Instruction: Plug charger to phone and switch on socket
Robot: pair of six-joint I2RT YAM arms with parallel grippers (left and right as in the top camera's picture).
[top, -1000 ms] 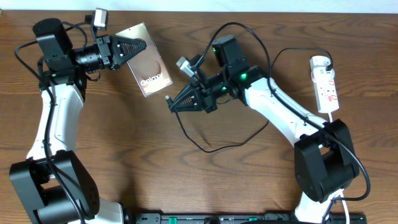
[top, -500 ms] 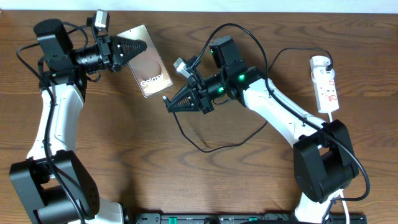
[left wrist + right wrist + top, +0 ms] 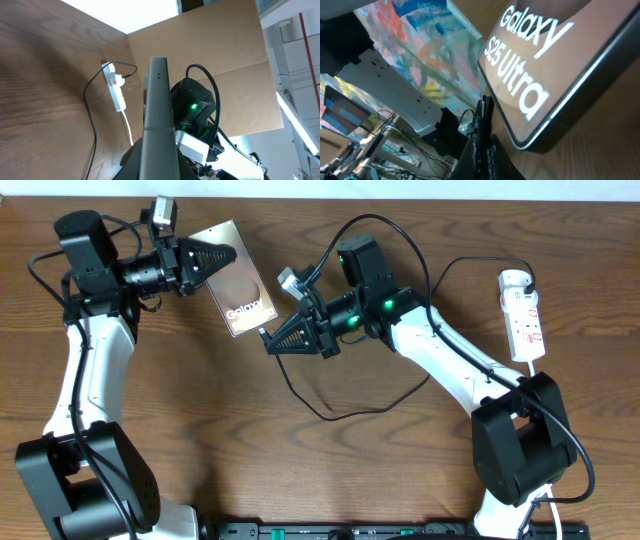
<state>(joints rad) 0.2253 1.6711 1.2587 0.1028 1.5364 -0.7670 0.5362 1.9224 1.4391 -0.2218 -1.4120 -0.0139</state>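
my right hand is pressed shut, pinching the plug tip of the charger, whose cable loops across the counter. the tip sits just beside the lower edge of the phone; i cannot tell if they touch. my left hand is clamped on the phone's upper end. the socket lies well apart, at the counter's right edge.
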